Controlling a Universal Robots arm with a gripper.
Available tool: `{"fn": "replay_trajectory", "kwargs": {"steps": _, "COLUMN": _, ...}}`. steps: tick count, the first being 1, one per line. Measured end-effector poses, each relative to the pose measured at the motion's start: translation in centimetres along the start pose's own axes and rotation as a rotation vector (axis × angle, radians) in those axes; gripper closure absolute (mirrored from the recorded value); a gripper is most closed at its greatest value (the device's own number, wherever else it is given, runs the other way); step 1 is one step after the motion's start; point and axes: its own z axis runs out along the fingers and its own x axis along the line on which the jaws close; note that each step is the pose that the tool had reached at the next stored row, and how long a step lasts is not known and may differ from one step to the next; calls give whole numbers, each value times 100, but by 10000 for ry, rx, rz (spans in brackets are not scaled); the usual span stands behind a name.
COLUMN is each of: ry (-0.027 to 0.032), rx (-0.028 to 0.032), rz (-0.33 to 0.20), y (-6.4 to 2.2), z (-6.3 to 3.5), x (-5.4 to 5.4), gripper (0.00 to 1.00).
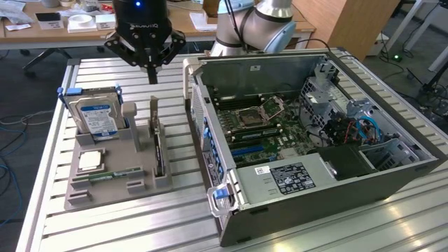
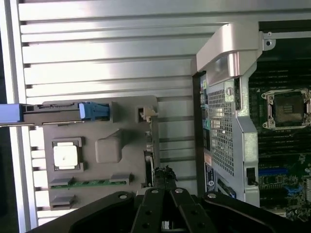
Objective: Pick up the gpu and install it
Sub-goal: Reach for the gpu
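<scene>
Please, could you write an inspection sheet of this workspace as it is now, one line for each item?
Surface: slatted metal table, carrying a grey holder and an open computer case.
Job's things: gpu stands on edge in a slot of the holder, not gripped; the motherboard in the case lies exposed.
Clutter: hard drive upright, processor chip and memory stick, all in the holder.
Grippers: gripper shut, empty, hovers above the holder near the gpu.
Cables: blue cables inside the case; loose cables on the floor at the exterior view's left.
Surroundings: wooden desk behind the table, with small white things on it.
</scene>
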Motion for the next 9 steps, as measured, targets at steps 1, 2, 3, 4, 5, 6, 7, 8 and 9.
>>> {"fn": "replay_trajectory", "kwargs": {"steps": 1, "ry": -1, "rx": 6, "rz": 0, "y": 1, "z": 4, "x": 34, "gripper": 89}}
{"fn": "replay_trajectory", "kwargs": {"steps": 2, "ry": -2, "rx": 11, "rz": 0, "y": 1, "z": 8, "x": 65, "gripper": 89}}
{"fn": "replay_trajectory", "kwargs": {"steps": 3, "ry": -1, "rx": 15, "rz": 1, "y": 1, "z": 10, "x": 90, "gripper": 89}}
{"fn": "replay_trajectory", "kwargs": {"steps": 4, "ry": -4, "rx": 18, "rz": 1, "y": 0, "z": 13, "x": 103, "gripper": 89}}
{"fn": "replay_trajectory", "kwargs": {"steps": 5, "ry": -4, "rx": 21, "rz": 1, "y": 0, "z": 13, "x": 103, "gripper": 89}}
{"fn": "replay_trajectory", "kwargs": {"steps": 6, "ry": -3, "rx": 21, "rz": 0, "y": 0, "z": 13, "x": 103, "gripper": 89}}
{"fn": "replay_trajectory", "kwargs": {"steps": 7, "ry": -3, "rx": 22, "rz": 0, "y": 0, "z": 12, "x": 103, "gripper": 89}}
{"fn": "replay_trajectory", "kwargs": {"steps": 8, "ry": -3, "rx": 22, "rz": 0, "y": 0, "z": 12, "x": 103, "gripper": 89}}
{"fn": "replay_trajectory", "kwargs": {"steps": 9, "ry": -3, "rx": 25, "rz": 0, "y": -1, "z": 12, "x": 103, "gripper": 89}}
